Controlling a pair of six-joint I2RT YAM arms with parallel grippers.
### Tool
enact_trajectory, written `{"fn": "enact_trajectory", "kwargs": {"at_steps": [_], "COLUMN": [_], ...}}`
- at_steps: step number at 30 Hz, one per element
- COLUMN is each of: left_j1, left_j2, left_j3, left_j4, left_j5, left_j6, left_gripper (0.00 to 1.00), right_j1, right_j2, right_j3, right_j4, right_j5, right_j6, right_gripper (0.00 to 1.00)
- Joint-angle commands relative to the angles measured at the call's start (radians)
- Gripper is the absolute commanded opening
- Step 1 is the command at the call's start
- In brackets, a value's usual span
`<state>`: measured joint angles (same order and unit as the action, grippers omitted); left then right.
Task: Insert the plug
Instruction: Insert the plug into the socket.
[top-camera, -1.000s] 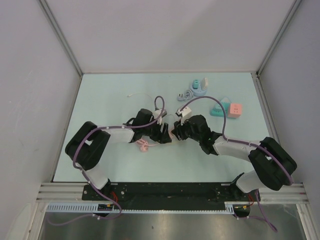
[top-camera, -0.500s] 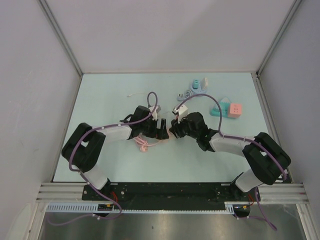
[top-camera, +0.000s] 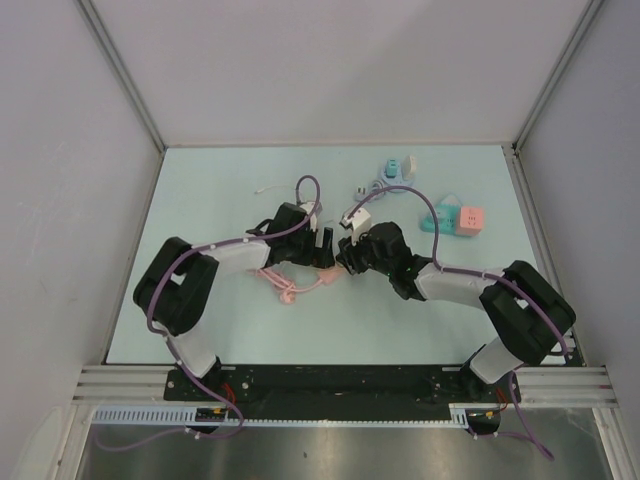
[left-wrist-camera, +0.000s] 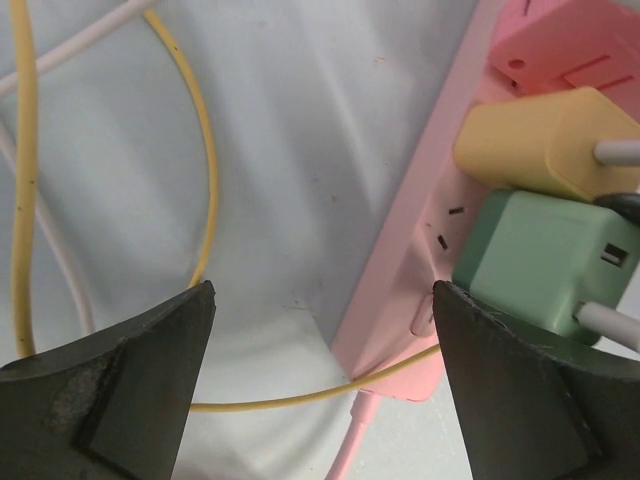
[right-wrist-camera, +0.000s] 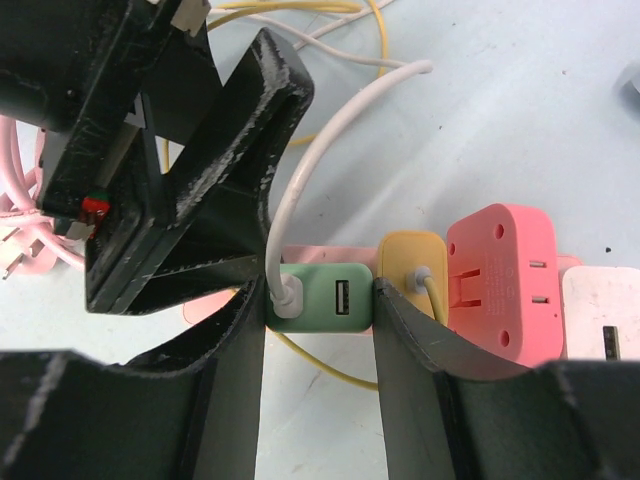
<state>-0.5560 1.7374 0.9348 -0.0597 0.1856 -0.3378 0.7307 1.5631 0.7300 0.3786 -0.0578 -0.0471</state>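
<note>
On the pale blue table (top-camera: 200, 200), within grey walls (top-camera: 320, 70), both arms reach inward and meet. The right gripper (right-wrist-camera: 320, 305) pinches the green plug (left-wrist-camera: 530, 265) on the pink power strip (left-wrist-camera: 400, 270); the left gripper (left-wrist-camera: 322, 300) gapes wide over the strip's end.

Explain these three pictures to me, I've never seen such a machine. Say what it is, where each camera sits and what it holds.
The overhead picture shows two robot arms bolted at the near edge of a table. The other two come from cameras on their wrists. The right gripper pinches a green charger on a pink power strip, beside a yellow charger. The left gripper stands open over the strip's end. A yellow cable lies loose on the table.
</note>
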Motion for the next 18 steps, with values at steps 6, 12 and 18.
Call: {"fn": "enact_trajectory", "kwargs": {"at_steps": [6,12,18], "left_j1": [0.013,0.013,0.007], "left_j2": [0.09,0.079,-0.007], "left_j3": [-0.014,-0.028,-0.076], "left_j4": [-0.227,-0.215,-0.189], "left_j5": [-0.143,-0.111,-0.041], "left_j6": [0.031,0.019,0.002], "left_gripper": [0.98,0.98,1.0], "right_j1": [0.006,0.048,0.101], "right_j2": [0.09,0.113,0.129], "right_j3": [-0.03,-0.026,-0.038], "right_j4": [-0.285,-0.374,-0.448], "right_j5": [-0.016,0.036,0.087], "right_j6": [0.084,0.174,0.259], "right_gripper": [0.0,0.0,0.0]}}
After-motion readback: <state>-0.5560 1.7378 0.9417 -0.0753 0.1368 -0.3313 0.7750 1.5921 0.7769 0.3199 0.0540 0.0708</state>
